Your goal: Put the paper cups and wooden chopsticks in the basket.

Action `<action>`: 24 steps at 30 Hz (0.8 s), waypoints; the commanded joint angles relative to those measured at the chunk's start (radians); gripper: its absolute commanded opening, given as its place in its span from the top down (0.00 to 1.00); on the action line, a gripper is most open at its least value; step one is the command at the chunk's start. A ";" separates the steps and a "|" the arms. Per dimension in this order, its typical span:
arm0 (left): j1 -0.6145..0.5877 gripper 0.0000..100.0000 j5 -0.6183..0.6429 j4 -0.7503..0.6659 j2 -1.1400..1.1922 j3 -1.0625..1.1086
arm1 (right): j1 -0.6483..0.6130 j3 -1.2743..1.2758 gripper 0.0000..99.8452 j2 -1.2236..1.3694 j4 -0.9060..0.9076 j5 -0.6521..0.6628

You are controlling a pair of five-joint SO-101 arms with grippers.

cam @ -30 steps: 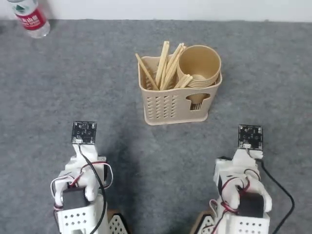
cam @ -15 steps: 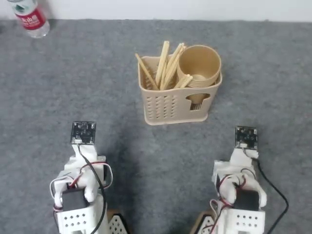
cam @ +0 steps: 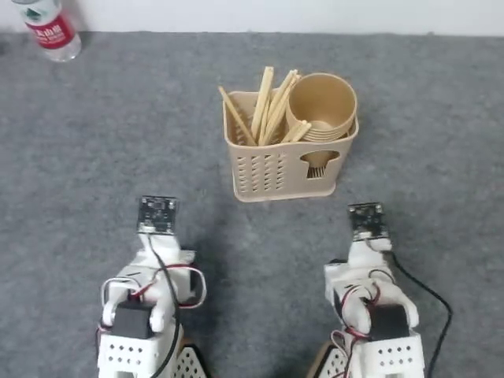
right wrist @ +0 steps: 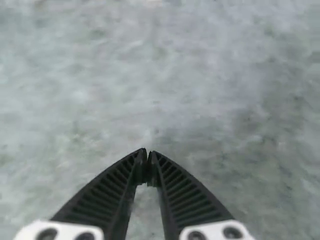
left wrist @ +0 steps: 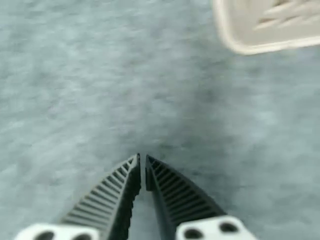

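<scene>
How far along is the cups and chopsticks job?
Done: paper cups and wooden chopsticks stand in the basket. In hand: nothing; left gripper and right gripper are shut, empty, over grey mat. Left: nothing apparent; a bottle sits at the mat's far corner.

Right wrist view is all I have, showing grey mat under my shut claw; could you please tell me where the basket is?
Observer: The basket stands upright on the mat, ahead and a little left of the right claw.
Operator: Thank you. Is it loaded?
Observer: The paper cups sit stacked in its right half and the wooden chopsticks lean in its left half.
Operator: And the left claw?
Observer: The left claw is shut on nothing, over the mat, with a corner of the basket in its view.
</scene>
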 commanded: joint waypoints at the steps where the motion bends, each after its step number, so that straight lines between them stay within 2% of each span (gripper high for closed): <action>1: -0.103 0.99 0.005 -0.011 -0.018 -0.005 | 0.108 0.012 0.99 -0.012 0.002 0.014; 3: -0.221 0.99 -0.040 -0.012 -0.018 -0.004 | 0.240 0.011 0.99 -0.013 -0.004 0.014; 4: -0.245 0.99 -0.060 -0.012 -0.018 -0.004 | 0.259 0.012 0.99 -0.013 -0.005 0.014; 9: -0.169 0.99 -0.095 -0.011 -0.018 -0.004 | 0.122 0.015 0.99 -0.013 0.002 0.014; 13: -0.183 0.99 -0.106 -0.011 -0.018 -0.004 | 0.191 0.017 0.99 -0.013 -0.004 0.012; 16: -0.143 0.99 -0.107 -0.011 -0.018 -0.004 | 0.160 0.015 0.99 -0.013 0.002 0.012; 18: -0.146 0.99 -0.107 -0.011 -0.018 -0.004 | 0.194 0.015 0.99 -0.013 -0.004 0.012; 24: -0.114 0.99 -0.106 -0.011 -0.018 -0.004 | 0.176 0.015 0.99 -0.013 0.002 0.012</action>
